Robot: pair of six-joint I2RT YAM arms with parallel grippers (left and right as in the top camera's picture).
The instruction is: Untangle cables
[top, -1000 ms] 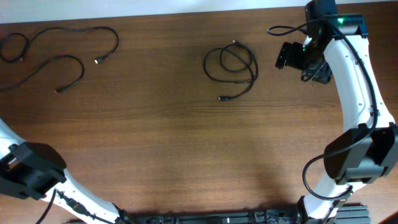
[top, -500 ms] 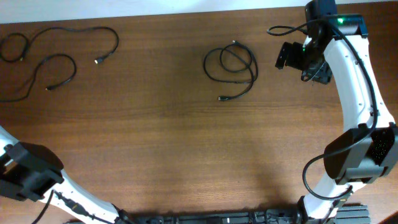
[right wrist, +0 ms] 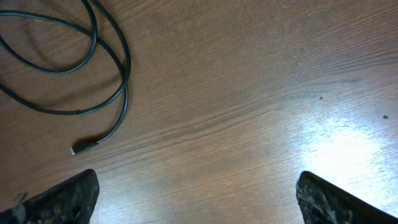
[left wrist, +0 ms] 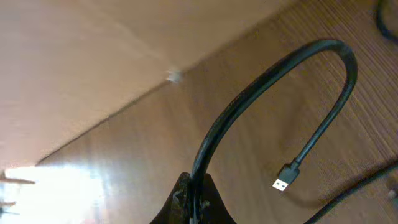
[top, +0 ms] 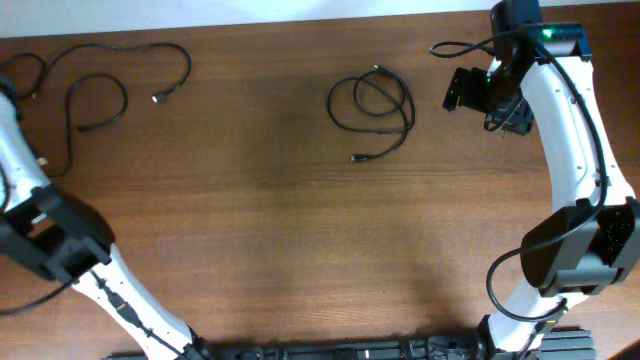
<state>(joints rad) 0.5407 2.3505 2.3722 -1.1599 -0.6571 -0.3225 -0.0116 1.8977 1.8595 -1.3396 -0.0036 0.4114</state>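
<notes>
At the table's [top: 250,220] far-left edge, the left arm [top: 20,160] extends forward, its left gripper [left wrist: 191,200] clamped on a black cable [left wrist: 267,78] that arches up from the fingers and ends in a USB plug [left wrist: 283,183] ahead of them. Farther right, the coiled cable [top: 372,105] lies left of the right gripper [right wrist: 196,205], whose right arm [top: 572,130] stretches to the far side, fingers spread wide above the wood.
</notes>
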